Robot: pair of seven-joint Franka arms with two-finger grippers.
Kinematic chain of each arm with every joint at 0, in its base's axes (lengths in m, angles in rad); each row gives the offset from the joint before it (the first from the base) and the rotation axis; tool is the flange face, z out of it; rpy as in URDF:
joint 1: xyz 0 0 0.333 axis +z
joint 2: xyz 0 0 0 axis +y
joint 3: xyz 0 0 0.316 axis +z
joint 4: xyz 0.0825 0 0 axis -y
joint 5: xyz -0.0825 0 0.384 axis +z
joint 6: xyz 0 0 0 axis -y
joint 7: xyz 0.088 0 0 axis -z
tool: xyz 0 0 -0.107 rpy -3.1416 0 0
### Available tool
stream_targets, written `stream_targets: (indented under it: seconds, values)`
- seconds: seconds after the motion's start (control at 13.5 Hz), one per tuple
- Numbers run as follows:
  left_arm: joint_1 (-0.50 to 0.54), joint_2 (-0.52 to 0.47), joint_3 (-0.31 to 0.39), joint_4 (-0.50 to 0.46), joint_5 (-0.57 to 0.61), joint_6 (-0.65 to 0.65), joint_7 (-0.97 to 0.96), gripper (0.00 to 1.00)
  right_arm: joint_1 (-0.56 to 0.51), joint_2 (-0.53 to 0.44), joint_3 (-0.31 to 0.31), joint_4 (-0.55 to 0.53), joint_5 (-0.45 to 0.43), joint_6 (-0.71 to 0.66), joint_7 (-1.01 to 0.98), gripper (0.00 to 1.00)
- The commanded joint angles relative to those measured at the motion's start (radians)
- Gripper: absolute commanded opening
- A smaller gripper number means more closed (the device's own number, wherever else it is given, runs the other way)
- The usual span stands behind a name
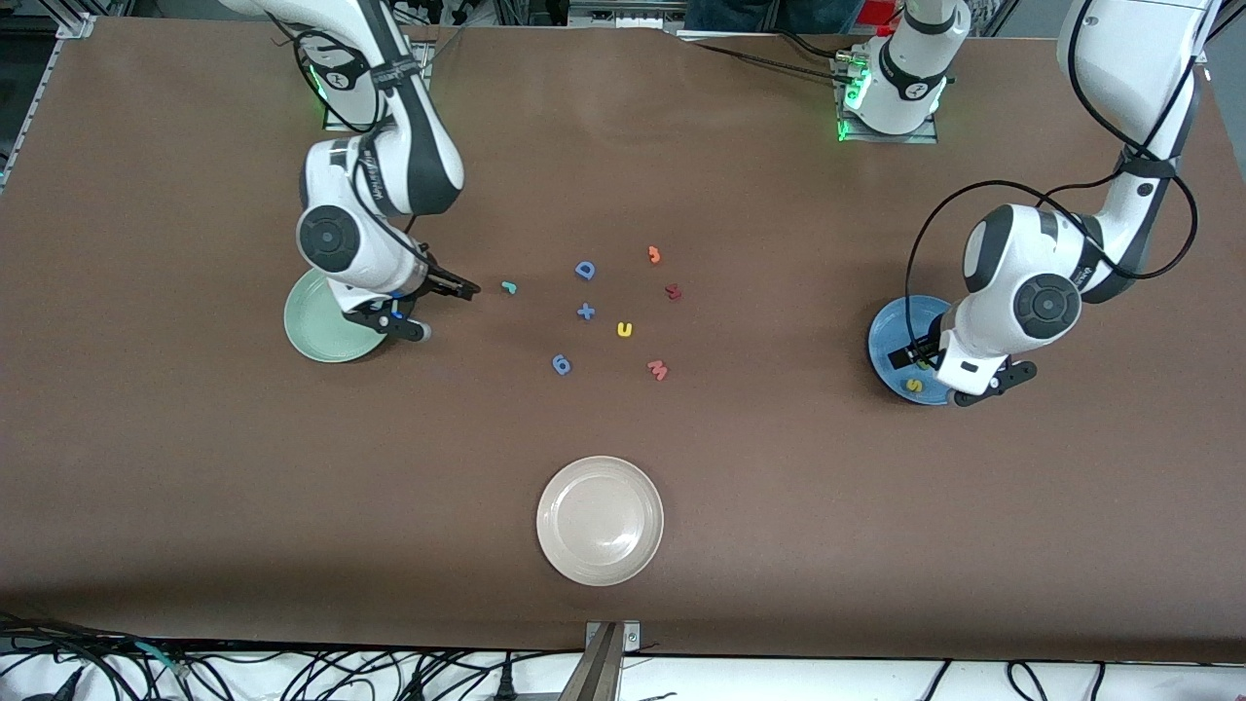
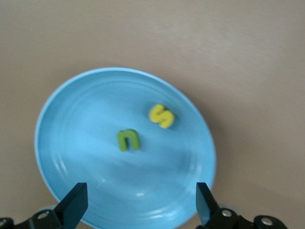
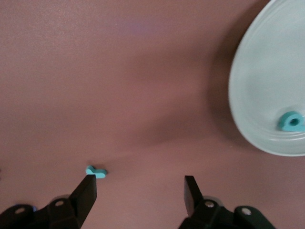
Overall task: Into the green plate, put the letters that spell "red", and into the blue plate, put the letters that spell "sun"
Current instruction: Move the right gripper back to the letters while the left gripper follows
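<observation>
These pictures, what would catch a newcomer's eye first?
Probably the scatter of tiny foam letters mid-table, such as the yellow "u". At the left arm's end, the open left gripper hangs over the round blue plate holding a yellow "s" and olive-green "n".

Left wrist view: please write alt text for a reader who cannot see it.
An olive-green "n" and a yellow "s" lie apart in the blue plate on the brown table. The left gripper hangs open over the plate, holding nothing.
</observation>
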Motion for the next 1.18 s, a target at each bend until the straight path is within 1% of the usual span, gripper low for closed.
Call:
stream_targets:
  seconds: [0.0,0.15,0.22,0.3,0.37,0.44,0.52,0.59,0.66,0.81,0.89,0.96,1.03,1.11]
  values:
    - [-0.02,-0.029,-0.102,0.0,0.01,0.0,-0.054,1.0,-0.001,0.049,0.044,0.01,0.031,0.062,0.094,0.82]
    - [-0.069,-0.025,-0.137,0.02,0.013,0.005,-0.091,1.0,-0.001,0.077,0.093,0.01,0.031,0.131,0.165,0.82]
    - [-0.106,-0.02,-0.145,0.037,0.014,0.006,-0.091,1.0,-0.001,0.09,0.107,0.01,0.029,0.15,0.15,0.82]
    - [-0.152,-0.017,-0.147,0.058,0.016,0.006,-0.092,1.0,0.001,0.091,0.112,0.01,0.025,0.156,0.077,0.82]
    - [-0.19,-0.011,-0.147,0.097,0.014,0.006,-0.094,1.0,0.002,0.091,0.112,0.008,0.026,0.154,-0.048,0.84]
    - [-0.23,-0.003,-0.147,0.141,0.013,0.006,-0.094,1.0,0.001,0.081,0.112,0.002,0.026,0.151,-0.162,0.93]
    - [-0.276,0.013,-0.145,0.193,0.014,0.006,-0.094,1.0,0.002,0.078,0.11,0.0,0.026,0.147,-0.254,0.94]
    - [-0.314,0.038,-0.145,0.245,0.019,0.006,-0.098,1.0,0.005,0.072,0.112,0.0,0.02,0.147,-0.307,0.94]
    - [-0.345,0.059,-0.145,0.291,0.024,0.006,-0.117,1.0,0.013,0.072,0.112,0.0,0.014,0.148,-0.352,0.98]
    - [-0.409,0.111,-0.14,0.364,0.022,0.006,-0.123,1.0,0.021,0.072,0.112,-0.003,0.012,0.153,-0.465,0.98]
    - [-0.454,0.145,-0.122,0.413,0.021,0.006,-0.126,1.0,0.021,0.069,0.11,-0.007,0.012,0.153,-0.526,0.98]
    - [-0.51,0.182,-0.076,0.463,0.022,0.006,-0.15,1.0,0.021,0.063,0.109,-0.012,0.012,0.153,-0.588,0.98]
    - [-0.563,0.205,-0.03,0.491,0.024,0.006,-0.169,1.0,0.021,0.057,0.107,-0.021,0.011,0.153,-0.638,0.98]
    - [-0.598,0.242,-0.001,0.51,0.024,0.006,-0.171,1.0,0.021,0.054,0.107,-0.029,0.008,0.154,-0.681,0.98]
